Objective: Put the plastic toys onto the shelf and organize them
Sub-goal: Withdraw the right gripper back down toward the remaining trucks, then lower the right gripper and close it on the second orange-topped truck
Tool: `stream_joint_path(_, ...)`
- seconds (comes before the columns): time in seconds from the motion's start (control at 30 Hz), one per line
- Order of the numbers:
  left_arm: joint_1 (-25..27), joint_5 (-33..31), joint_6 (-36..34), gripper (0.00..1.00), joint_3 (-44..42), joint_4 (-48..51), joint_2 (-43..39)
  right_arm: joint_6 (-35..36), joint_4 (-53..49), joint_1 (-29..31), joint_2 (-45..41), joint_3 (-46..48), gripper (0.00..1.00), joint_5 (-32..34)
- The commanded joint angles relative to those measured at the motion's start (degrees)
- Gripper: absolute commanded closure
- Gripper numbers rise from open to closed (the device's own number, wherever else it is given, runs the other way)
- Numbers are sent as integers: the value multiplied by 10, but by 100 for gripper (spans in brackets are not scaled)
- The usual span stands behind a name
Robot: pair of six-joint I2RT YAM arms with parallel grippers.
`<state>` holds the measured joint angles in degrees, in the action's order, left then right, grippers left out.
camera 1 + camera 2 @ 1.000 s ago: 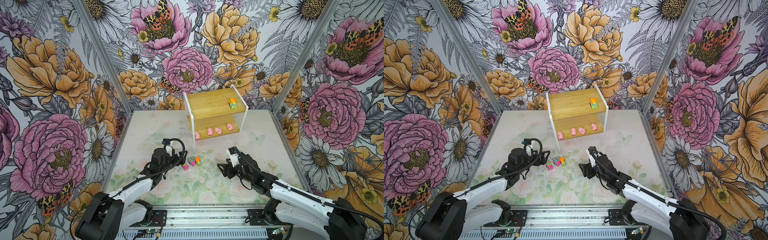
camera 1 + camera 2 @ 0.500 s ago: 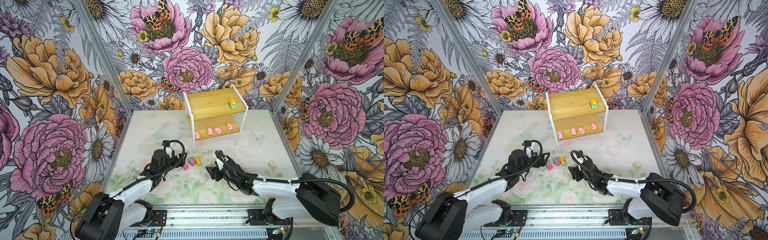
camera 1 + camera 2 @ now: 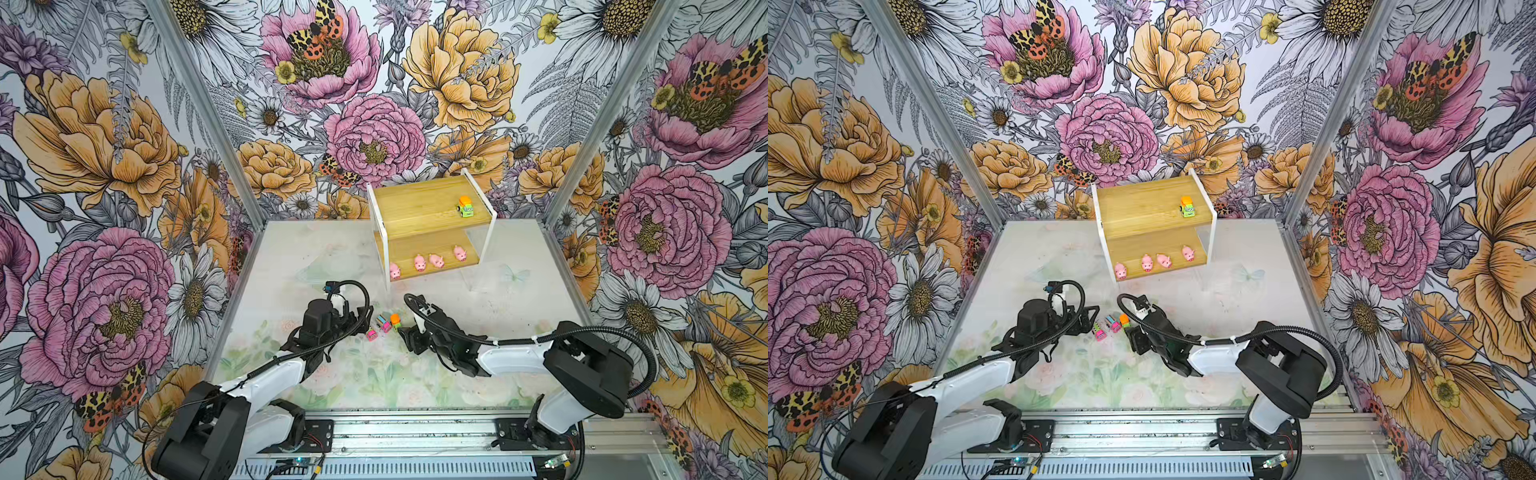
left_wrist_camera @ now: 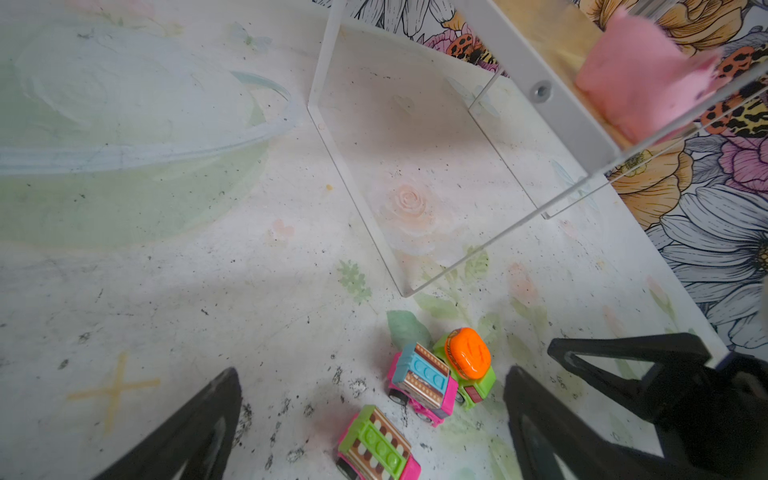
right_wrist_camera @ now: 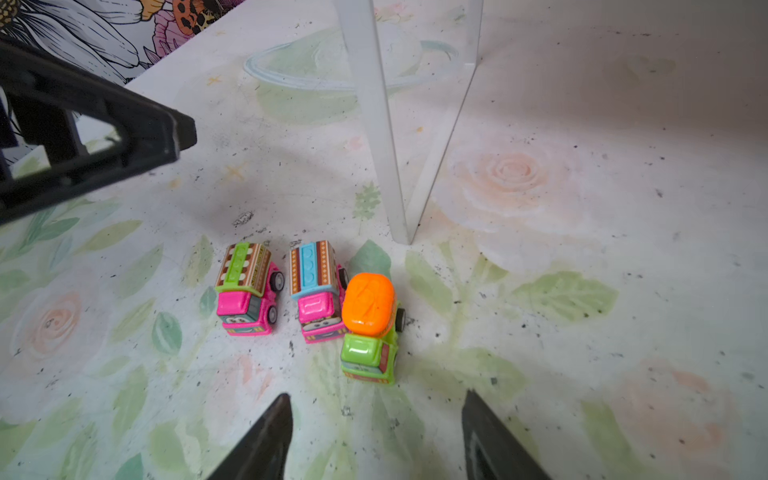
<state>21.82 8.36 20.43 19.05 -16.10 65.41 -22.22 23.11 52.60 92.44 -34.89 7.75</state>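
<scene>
Across the floral-printed table (image 3: 519, 316), in both top views, the two-tier shelf (image 3: 424, 203) stands toward the back, its bamboo boards set between thin white frame sides. My two arms reach in low from the near edge and face each other in front of the shelf.

My left gripper (image 4: 372, 370) has its fingers spread wide with nothing clamped. My right gripper (image 5: 376, 397) also has its fingers apart and empty, and it points at the toys from the opposite side.

Three cars sit on the table between my grippers, near the foot of the shelf's white frame. The green-yellow car with the orange top (image 5: 371, 328) is nearest my right fingers, just ahead of the gap between them. It touches the pink car with the blue striped top (image 5: 318, 291) beside it. The pink car with the green striped top (image 5: 246, 289) stands a little apart from that pair. In the left wrist view it lies in line with the space between my left fingers. Those fingers are above it, not down at its level.

A second green-yellow car (image 3: 466, 206) stands on the top board near its right end. Four pink pigs (image 3: 420, 262) stand in a row along the lower board.
</scene>
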Motion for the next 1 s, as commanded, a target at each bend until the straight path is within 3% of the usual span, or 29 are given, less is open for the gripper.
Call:
stream_joint_path(0.0,-7,-1,-9,1,-7,-15,0,9,15,5,24,-24,35,-5)
stream_joint_path(0.97,-11,-2,-10,1,-7,-9,-6,22,11,-17,125,-79,44,15)
